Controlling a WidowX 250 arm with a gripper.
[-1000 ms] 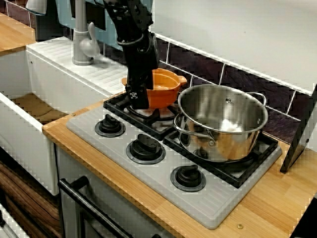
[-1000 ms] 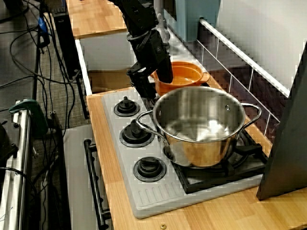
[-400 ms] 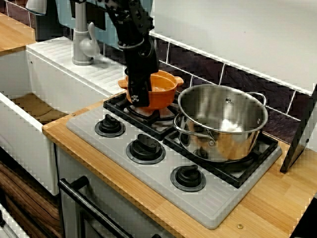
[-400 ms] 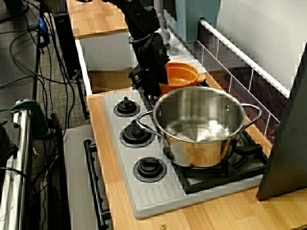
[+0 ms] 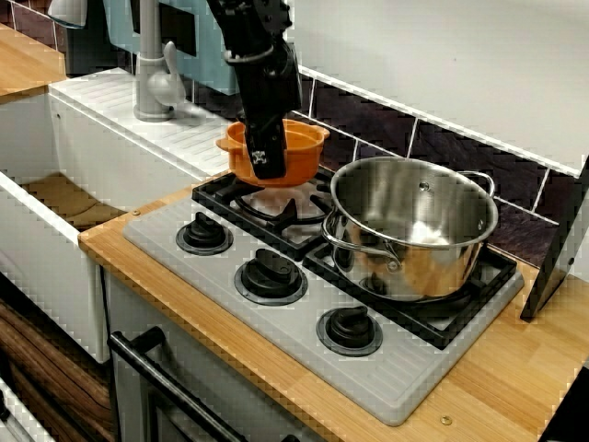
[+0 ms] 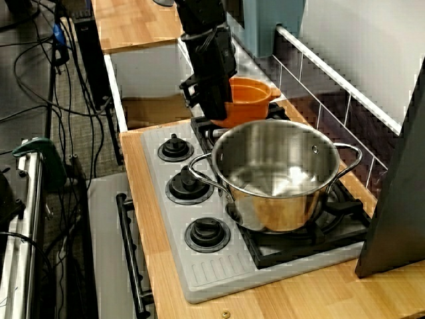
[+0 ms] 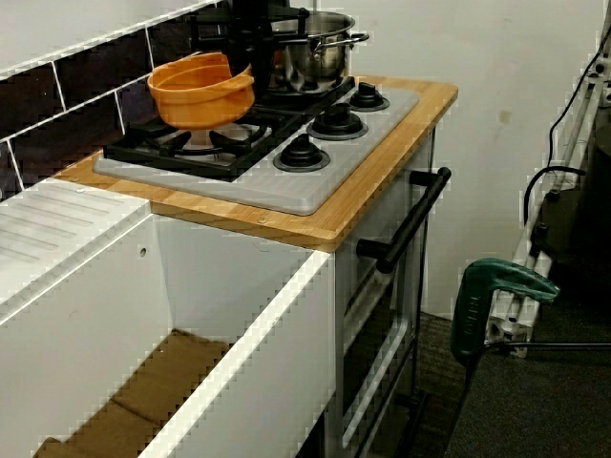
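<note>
In the front view we look down across the hob (image 5: 405,368) toward the tiled wall (image 5: 442,138), close in, with the steel pot (image 5: 412,226) on the picture's right of the jaws. In the view from the pot's end we look down along the worktop (image 6: 141,212), the sink (image 6: 146,76) beyond the jaws. The low view from the sink's end stands farther back and faces the opposite way, the steel pot behind the jaws. All three share the hob, the steel pot and the orange bowl (image 5: 304,152) in the jaws.

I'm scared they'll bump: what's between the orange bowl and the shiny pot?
Only bare black grate, in the front view; orange bowl and steel pot are apart.
</note>
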